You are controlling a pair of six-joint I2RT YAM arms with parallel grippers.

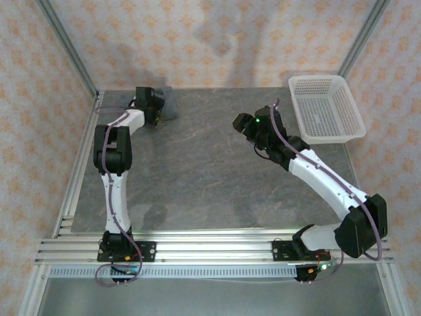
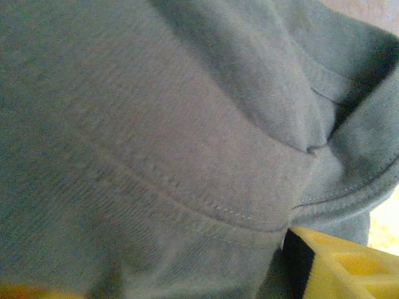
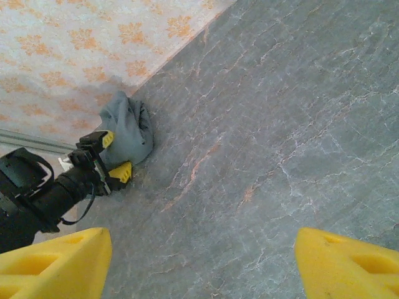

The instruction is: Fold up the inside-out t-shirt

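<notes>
From above, we see the left arm stretched to the far left corner of the grey stone-patterned table [image 1: 197,171], where the left gripper [image 1: 158,112] sits against the inside-out t-shirt [image 1: 170,108]. The shirt is a small bunched heap just in front of the far wall, and from this height we cannot tell how the jaws stand. The right gripper [image 1: 242,124] hangs over bare table right of centre, well apart from the shirt. A white mesh basket [image 1: 329,137] lies in the far right corner, just beyond that arm. In the left wrist view, slate-grey cloth presses close to the lens, with a stitched hem running across it and a folded edge at the right. One yellow fingertip [image 2: 340,265] touches the cloth at the lower right, and a sliver of the other shows at the bottom left edge. The fabric fills the space between them, so we read the jaws as still part open around the shirt. In the right wrist view, that arm's own yellow fingers [image 3: 56,261] stand spread wide, with only bare table between them. Farther off we see the left arm's yellow tips on either side of the near end of the crumpled shirt, which lies where the table meets the patterned wall [image 3: 75,50].
</notes>
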